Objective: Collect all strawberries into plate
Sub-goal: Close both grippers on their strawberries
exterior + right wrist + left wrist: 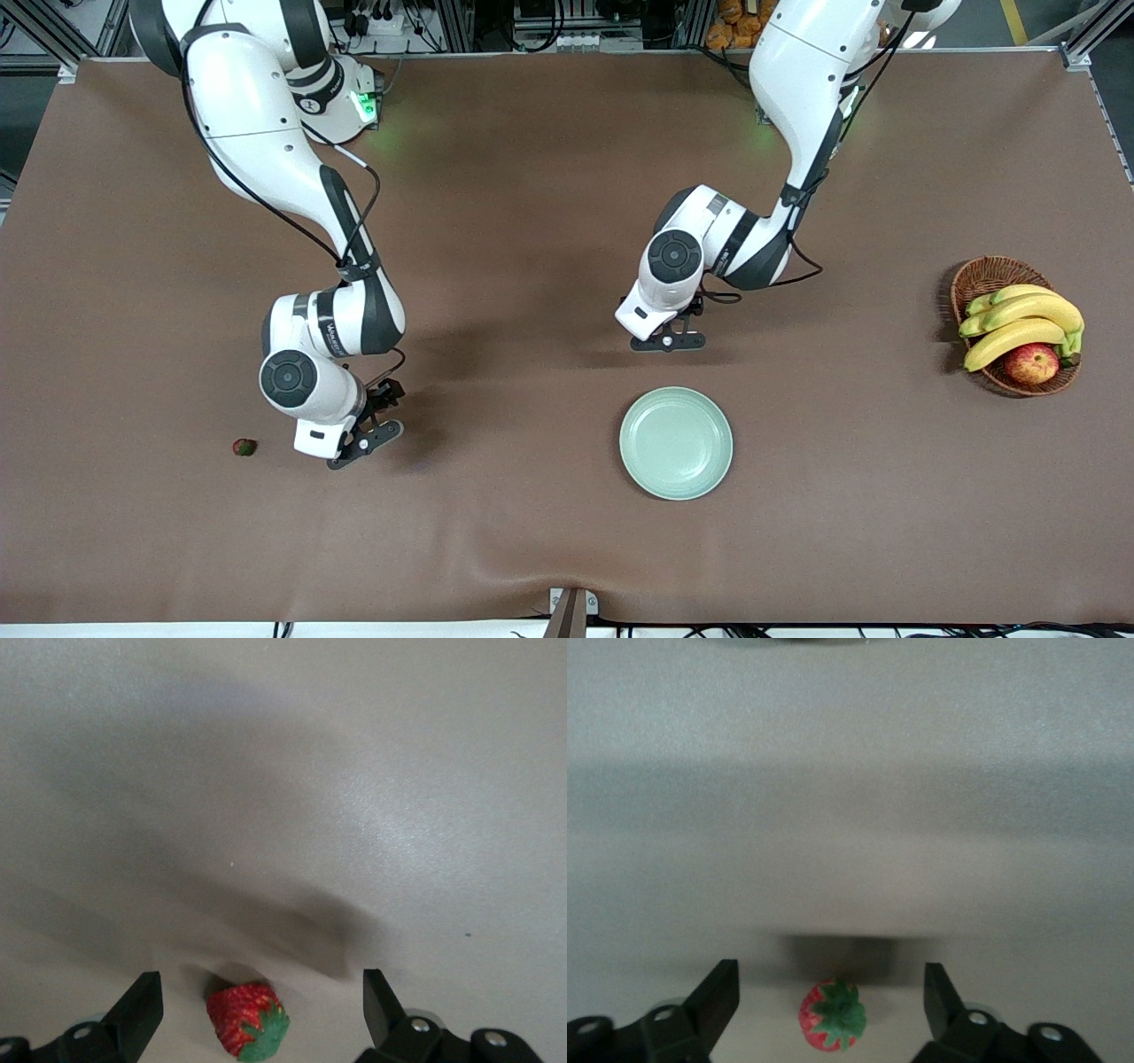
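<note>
Directly between each open gripper's [831, 997] [263, 1005] fingers lies a strawberry [832, 1017] [247, 1020].

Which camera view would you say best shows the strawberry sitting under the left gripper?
The left wrist view: the strawberry lies on the brown table between the open fingers of the left gripper, red body and green top plain. In the front view the left arm hides it. The right wrist view shows a different berry.

On the table [549, 221], the plate [676, 443] sits mid-table near the front camera. One strawberry [244, 447] lies toward the right arm's end; the basket [983, 275] sits toward the left arm's end.
</note>
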Controlling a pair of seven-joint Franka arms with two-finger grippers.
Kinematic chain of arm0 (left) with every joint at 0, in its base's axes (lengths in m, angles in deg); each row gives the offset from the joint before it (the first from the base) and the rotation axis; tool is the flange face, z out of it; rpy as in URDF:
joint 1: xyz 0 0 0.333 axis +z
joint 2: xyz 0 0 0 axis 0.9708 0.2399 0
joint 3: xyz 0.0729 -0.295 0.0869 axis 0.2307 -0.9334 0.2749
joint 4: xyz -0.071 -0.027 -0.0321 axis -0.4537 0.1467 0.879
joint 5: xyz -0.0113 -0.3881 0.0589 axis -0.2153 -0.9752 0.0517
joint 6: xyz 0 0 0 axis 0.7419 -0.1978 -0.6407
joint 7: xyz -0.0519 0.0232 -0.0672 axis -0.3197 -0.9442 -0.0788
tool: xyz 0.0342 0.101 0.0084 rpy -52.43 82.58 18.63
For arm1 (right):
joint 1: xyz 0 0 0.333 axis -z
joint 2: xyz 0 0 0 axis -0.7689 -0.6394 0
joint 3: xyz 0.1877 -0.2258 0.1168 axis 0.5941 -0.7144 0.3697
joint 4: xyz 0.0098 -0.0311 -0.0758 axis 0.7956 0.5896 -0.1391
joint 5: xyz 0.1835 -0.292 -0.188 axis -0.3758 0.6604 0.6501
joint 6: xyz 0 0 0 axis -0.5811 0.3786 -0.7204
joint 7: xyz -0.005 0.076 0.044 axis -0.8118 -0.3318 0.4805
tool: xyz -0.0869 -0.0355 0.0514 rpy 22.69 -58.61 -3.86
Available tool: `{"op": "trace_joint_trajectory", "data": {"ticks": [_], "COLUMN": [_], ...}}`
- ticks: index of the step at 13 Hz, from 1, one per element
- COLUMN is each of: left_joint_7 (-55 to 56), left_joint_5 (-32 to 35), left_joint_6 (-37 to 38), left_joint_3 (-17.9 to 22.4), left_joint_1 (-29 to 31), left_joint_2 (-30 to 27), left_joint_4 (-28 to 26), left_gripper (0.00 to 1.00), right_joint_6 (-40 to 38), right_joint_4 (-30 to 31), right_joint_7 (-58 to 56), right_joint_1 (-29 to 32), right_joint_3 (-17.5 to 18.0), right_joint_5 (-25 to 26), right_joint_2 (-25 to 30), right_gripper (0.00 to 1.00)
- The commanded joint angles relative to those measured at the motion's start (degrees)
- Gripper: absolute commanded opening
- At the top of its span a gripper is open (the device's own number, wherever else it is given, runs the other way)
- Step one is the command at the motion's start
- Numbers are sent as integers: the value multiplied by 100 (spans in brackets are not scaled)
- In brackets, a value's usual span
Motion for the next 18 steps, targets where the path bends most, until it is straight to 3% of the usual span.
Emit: {"op": "trace_joint_trajectory", "data": {"ticks": [1,5,7,13,15,18], "left_joint_7": [227,209,226,244,244,253], "left_joint_5": [132,141,132,79,79,53], "left_joint_6": [-75,-75,-75,-75,-75,-84], "left_joint_3": [-2,-10,-19,-46,-46,-46], "left_joint_1": [-31,-39,-39,-48,-48,-66], "left_joint_2": [-308,-308,-308,-282,-264,-212], "left_joint_4": [-380,-425,-425,-425,-425,-425], "left_gripper": [83,68,68,64,55,55], "right_joint_6": [33,-20,-46,-125,-152,-152], "right_joint_4": [202,228,237,237,237,237], "right_joint_7": [-109,-91,-100,-100,-100,-100], "right_joint_1": [87,87,87,104,104,130], "right_joint_3": [87,87,87,87,87,87], "right_joint_5": [-123,-227,-474,-475,-475,-475], "right_joint_2": [110,110,110,128,137,128], "right_gripper": [100,100,100,100,100,100]}}
